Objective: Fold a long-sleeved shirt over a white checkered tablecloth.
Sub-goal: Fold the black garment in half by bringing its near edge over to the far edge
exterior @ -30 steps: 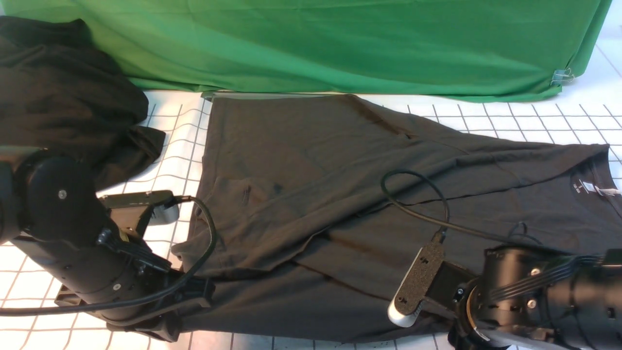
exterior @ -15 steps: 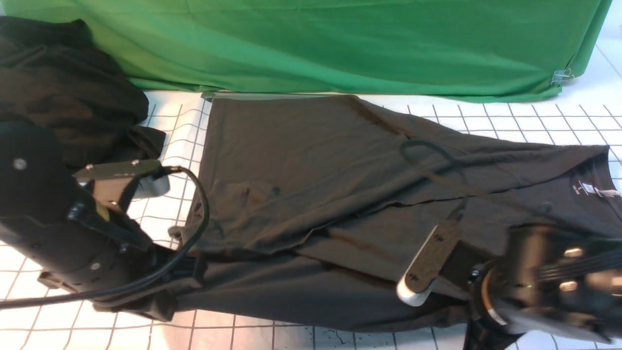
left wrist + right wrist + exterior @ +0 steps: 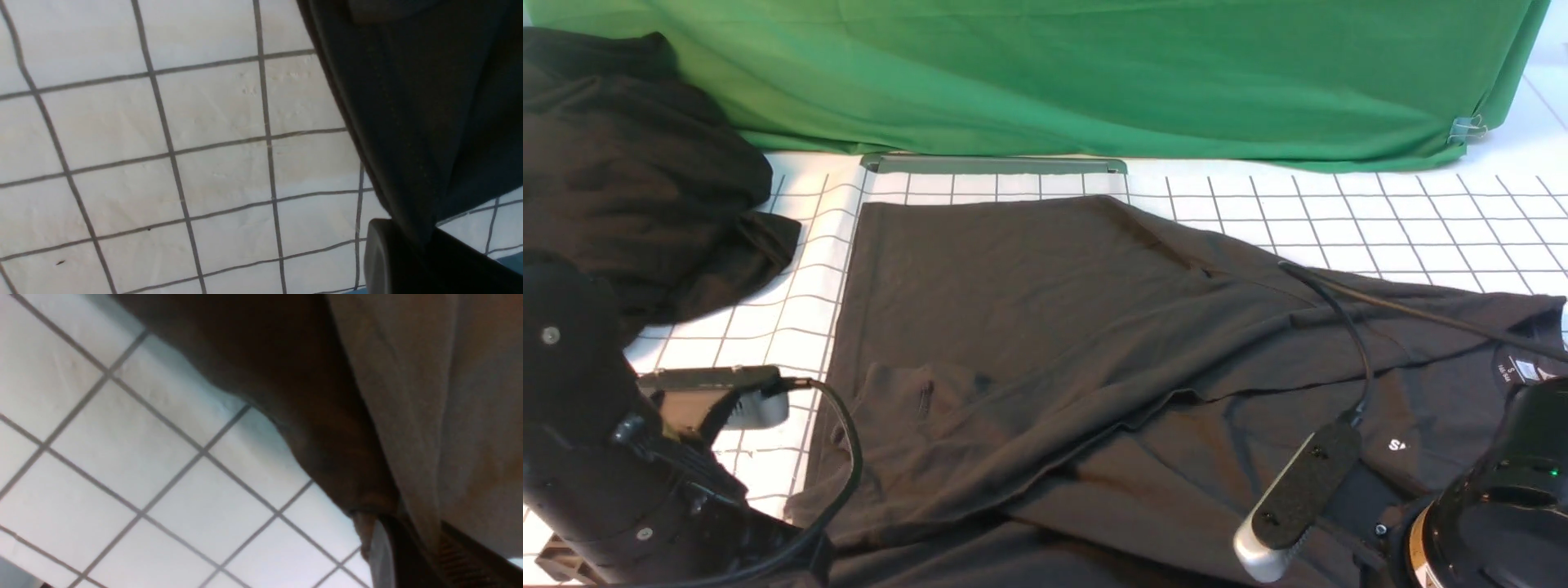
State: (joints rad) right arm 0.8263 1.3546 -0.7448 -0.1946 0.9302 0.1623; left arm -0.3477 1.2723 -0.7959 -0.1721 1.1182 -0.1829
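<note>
Large black soft-knit long-sleeved shirt runs sideways, collar by the right gripper, hem by the left gripper; both clamp its edge.

The white checkered tablecloth bears the long-sleeved shirt across its middle; a black garment heap far left; green cloth along the back.

front view faces forward, wrist views close over shirt, tablecloth

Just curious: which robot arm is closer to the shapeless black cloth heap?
Left. The left arm sits just before that heap; the right arm is across the black long-sleeved shirt, far off.
</note>
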